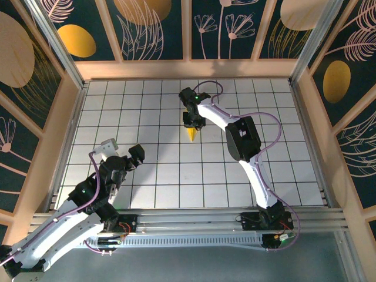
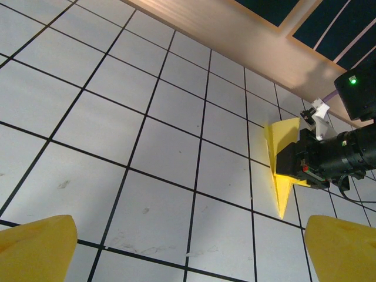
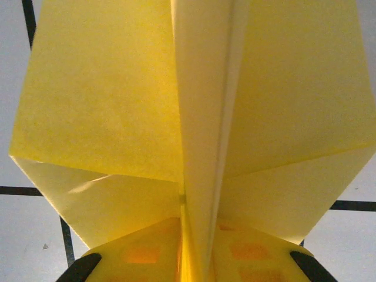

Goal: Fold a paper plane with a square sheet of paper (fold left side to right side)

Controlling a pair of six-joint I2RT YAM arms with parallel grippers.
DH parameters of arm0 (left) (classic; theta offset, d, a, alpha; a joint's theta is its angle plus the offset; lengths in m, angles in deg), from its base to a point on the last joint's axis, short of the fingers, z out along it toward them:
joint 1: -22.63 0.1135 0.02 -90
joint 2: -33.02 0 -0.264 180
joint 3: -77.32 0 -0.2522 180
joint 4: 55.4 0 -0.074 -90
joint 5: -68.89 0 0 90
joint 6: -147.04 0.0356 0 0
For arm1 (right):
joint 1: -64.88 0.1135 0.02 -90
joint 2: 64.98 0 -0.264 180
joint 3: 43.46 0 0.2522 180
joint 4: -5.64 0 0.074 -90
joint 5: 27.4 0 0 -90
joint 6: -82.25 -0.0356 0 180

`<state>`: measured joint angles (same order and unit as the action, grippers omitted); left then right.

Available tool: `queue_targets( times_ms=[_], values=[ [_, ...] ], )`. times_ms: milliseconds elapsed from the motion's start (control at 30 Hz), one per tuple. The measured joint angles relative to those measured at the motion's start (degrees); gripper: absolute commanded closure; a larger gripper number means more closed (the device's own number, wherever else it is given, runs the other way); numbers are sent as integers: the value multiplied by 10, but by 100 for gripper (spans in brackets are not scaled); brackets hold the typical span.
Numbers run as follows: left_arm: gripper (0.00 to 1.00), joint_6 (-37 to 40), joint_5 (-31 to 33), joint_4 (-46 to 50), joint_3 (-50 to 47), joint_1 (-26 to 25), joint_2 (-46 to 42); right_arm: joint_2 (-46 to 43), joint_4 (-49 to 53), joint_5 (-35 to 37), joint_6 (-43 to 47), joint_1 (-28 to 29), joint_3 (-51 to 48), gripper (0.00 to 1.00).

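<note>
The paper plane is a narrow yellow dart lying on the gridded table, its tip pointing toward the arms. In the left wrist view the paper plane pokes out from under the right arm's black head. My right gripper is over its rear half. In the right wrist view the wings spread to both sides, and the raised centre fold stands between the yellow fingers of my right gripper, which is shut on it. My left gripper hovers wide open, near left, holding nothing; its fingertips frame bare tiles.
Wooden walls with painted panels enclose the gridded table on three sides. The right arm stretches across the right-centre tiles with its purple cable looping beside it. An aluminium rail runs along the near edge.
</note>
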<state>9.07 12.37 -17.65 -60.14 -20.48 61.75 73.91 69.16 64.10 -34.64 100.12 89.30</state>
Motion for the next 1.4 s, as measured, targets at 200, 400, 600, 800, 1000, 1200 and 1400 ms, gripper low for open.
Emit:
queue_targets(
  times_ms=[200, 400, 600, 800, 1000, 1200, 1400],
  values=[
    [1, 0, -2, -3, 0, 0, 5, 0, 0, 0, 4, 0, -3, 79],
    [1, 0, -2, -7, 0, 0, 9, 0, -1, 0, 11, 1, -4, 77],
    [1, 0, -4, -9, 0, 0, 10, -1, -2, 0, 12, 3, -4, 74],
    [1, 0, -4, -10, 0, 0, 12, -3, 0, 3, 14, 5, -6, 68],
    [1, 0, -4, -10, 0, 0, 17, -4, 3, 7, 14, 5, -7, 65],
    [1, 0, -4, -11, 0, 0, 22, -4, 4, 11, 15, 5, -7, 65],
    [1, 0, -5, -14, 2, 0, 31, -9, 12, 16, 15, 5, -7, 65]
  ],
)
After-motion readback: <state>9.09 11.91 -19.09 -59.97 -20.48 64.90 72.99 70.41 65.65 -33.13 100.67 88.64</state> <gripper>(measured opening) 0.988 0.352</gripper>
